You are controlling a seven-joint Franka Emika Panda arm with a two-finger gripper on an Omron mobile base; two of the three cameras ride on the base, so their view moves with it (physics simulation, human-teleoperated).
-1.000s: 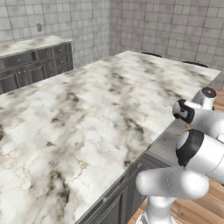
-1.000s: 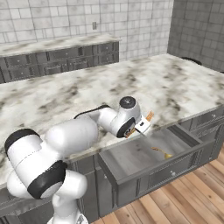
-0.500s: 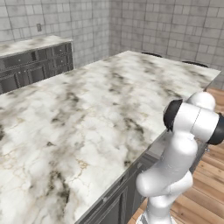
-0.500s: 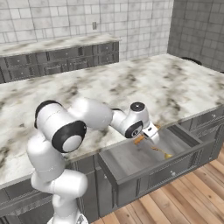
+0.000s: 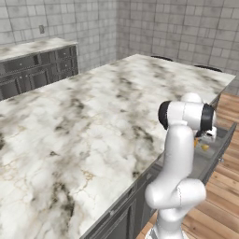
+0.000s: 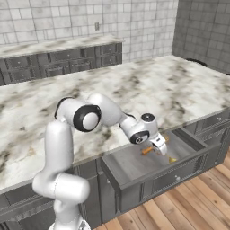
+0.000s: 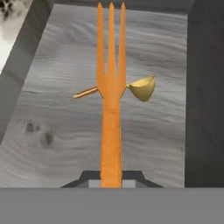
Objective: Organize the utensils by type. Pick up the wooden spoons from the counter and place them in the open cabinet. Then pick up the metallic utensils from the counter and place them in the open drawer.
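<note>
My gripper (image 7: 110,178) is shut on the handle of an orange fork (image 7: 110,83), a metallic utensil whose tines point away from the hand. It hangs low over the grey wood floor of the open drawer (image 7: 162,144). A small golden spoon (image 7: 141,89) lies on that floor beyond the fork. From the right base view, the gripper (image 6: 158,144) holds the fork (image 6: 147,150) inside the drawer (image 6: 130,165), under the edge of the marble counter (image 6: 157,81). The wooden spoons and the open cabinet are out of view.
The drawer's front panel (image 6: 179,177) juts out over the wooden floor (image 6: 202,202). Dark base cabinets (image 6: 67,60) line the tiled back wall. In the left base view the arm's white links (image 5: 179,154) stand between the counter (image 5: 93,116) and the drawer (image 5: 214,151).
The arm has swung its elbow up and round. The gripper has carried the fork from above the counter's edge down into the drawer.
</note>
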